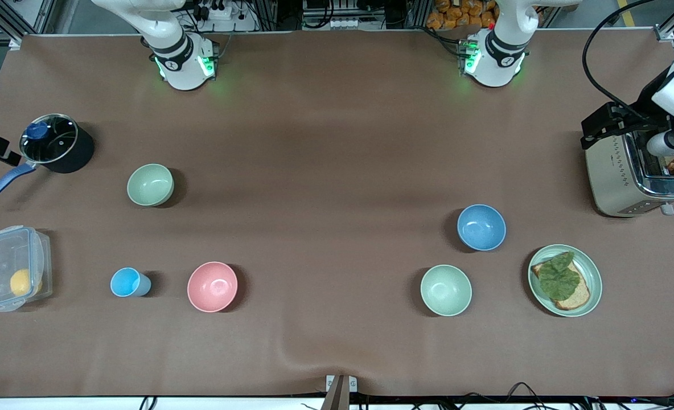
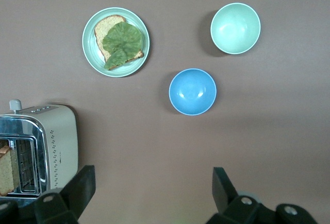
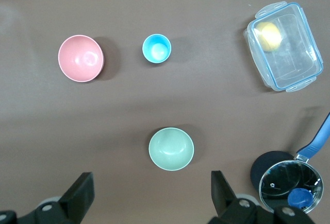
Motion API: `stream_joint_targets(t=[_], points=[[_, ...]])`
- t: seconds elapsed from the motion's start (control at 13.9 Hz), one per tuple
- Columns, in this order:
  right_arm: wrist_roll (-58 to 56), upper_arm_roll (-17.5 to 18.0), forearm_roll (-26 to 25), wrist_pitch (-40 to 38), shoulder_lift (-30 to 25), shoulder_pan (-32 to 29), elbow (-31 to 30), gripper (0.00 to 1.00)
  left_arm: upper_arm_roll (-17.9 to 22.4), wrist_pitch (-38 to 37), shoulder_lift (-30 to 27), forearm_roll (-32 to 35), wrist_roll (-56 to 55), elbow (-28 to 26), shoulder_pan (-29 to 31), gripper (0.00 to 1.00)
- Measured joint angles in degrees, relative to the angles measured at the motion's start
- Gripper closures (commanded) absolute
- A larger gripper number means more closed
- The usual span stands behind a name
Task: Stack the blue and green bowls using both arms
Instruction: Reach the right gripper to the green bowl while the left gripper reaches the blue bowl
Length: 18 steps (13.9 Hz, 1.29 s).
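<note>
The blue bowl (image 1: 481, 227) sits toward the left arm's end of the table and also shows in the left wrist view (image 2: 192, 91). The sage-green bowl (image 1: 150, 184) sits toward the right arm's end and also shows in the right wrist view (image 3: 171, 149). My left gripper (image 2: 153, 185) is open and empty, high up beside the toaster (image 1: 636, 171). My right gripper (image 3: 152, 185) is open and empty, high up beside the pot's handle. Both bowls stand upright and apart.
A mint-green bowl (image 1: 446, 290) sits nearer the front camera than the blue bowl. Beside it is a green plate with toast and lettuce (image 1: 592, 267). A pink bowl (image 1: 212, 286), a light-blue cup (image 1: 126, 282) and a clear box with a lemon (image 1: 12, 276) lie toward the right arm's end.
</note>
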Motion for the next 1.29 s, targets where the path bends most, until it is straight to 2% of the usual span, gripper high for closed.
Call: stream_joint_targets(t=[0.79,0.93,1.29], points=[[0.1,0.4,0.0,1.5,0.0,-0.2,0.0,0.0,0.0,-0.4,0.2,-1.2,-0.1,-1.0,0.2,0.0],[0.0,0.3,0.0,1.5,0.1,-0.5,-0.1,0.0,0.0,0.4,1.0,-2.1,-0.3,-4.0,0.4,0.0],[0.1,0.3,0.0,1.4,0.3,-0.5,-0.4,0.0,0.0,13.0,2.9,-2.2,-0.6,-15.6,0.7,0.0]])
